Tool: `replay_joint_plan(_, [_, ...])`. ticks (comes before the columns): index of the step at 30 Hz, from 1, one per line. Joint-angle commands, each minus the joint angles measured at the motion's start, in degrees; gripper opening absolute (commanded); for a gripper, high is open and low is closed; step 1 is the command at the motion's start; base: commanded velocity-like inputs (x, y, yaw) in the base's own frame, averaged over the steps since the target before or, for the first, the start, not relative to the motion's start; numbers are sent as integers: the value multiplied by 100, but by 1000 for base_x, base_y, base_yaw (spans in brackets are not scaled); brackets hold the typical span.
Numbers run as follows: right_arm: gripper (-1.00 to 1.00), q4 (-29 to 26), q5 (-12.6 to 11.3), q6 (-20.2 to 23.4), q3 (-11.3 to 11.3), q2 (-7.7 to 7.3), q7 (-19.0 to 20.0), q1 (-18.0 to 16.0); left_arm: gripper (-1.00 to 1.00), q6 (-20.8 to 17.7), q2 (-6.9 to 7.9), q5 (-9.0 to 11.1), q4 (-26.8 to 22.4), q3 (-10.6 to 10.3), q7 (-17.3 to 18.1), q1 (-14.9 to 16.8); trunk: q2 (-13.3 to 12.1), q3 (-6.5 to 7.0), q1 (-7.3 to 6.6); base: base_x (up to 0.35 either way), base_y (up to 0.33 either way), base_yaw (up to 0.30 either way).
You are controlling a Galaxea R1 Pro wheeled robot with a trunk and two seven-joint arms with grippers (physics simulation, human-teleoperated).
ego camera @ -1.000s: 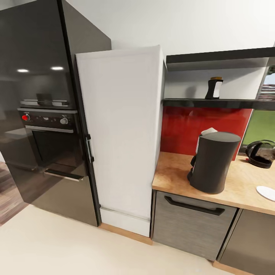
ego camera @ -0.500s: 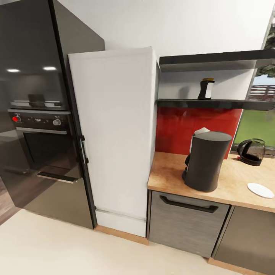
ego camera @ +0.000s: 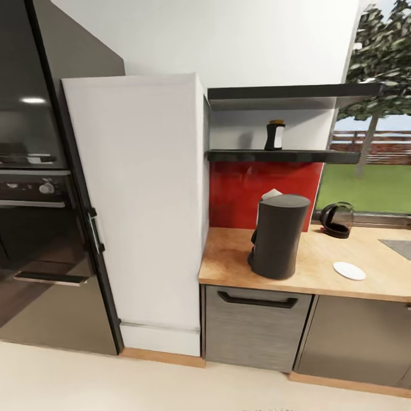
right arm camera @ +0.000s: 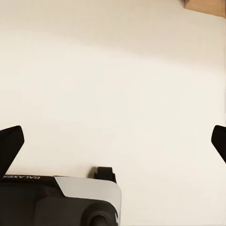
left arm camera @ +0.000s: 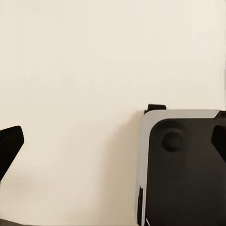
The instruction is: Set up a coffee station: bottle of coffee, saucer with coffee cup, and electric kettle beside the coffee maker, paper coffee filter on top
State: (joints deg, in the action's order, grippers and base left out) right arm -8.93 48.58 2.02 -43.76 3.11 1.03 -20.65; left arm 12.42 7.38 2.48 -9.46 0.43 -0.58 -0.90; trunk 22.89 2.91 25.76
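Kitchen cabinetry is framed from the head: the coffee maker stands on the countertop, saucer and kettle beside it, the coffee bottle up on the shelf. Compared with earlier, everything is shifted leftward by camera motion. Toward pale floor, the left gripper and right gripper are held spread and empty for travel.

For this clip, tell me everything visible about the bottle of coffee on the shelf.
The small dark bottle of coffee stands upright on the lower dark wall shelf, against the white wall. It has a yellowish-brown cap and a pale label panel on its side facing the window. It tapers slightly, wider at the base. Nothing touches it but the shelf under it. It sits above the red backsplash and above the dark cylindrical coffee maker on the wooden countertop. Label text is too small to read.
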Motion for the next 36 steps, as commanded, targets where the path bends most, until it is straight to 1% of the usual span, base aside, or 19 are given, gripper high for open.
replay_joint_plan(1, [100, -12, 46, 22, -36, 6, 11, 0, 100, 6, 0, 29, -11, 1, -3, -6, 2, 2, 2, 0, 0, -287])
replay_joint_plan(4, [100, -7, 46, 20, -36, 6, 11, 0, 100, -1, -4, 30, -18, 1, -3, -6, 2, 10, 2, 8, 0, -289])
replay_joint_plan(10, [100, -12, 46, 20, -36, 2, 11, 0, 100, 5, -1, 40, -15, 6, -3, -6, 2, 24, 2, 245, 0, -291])
replay_joint_plan(28, [100, -12, 46, 24, -36, -11, 2, 0, 100, 6, -12, 39, -35, 3, -3, -6, 2, 60, 2, 5, 0, -289])
replay_joint_plan(31, [100, -18, 54, 21, -33, -23, 2, 0, 100, 6, -16, 8, -44, -6, -3, -6, 2, 60, 2, 21, -4, -119])
replay_joint_plan(36, [100, -13, 83, 4, -18, -35, 27, 0, 100, 6, -17, 0, -47, -8, -3, -6, 2, 60, 2, 190, -105, -24])
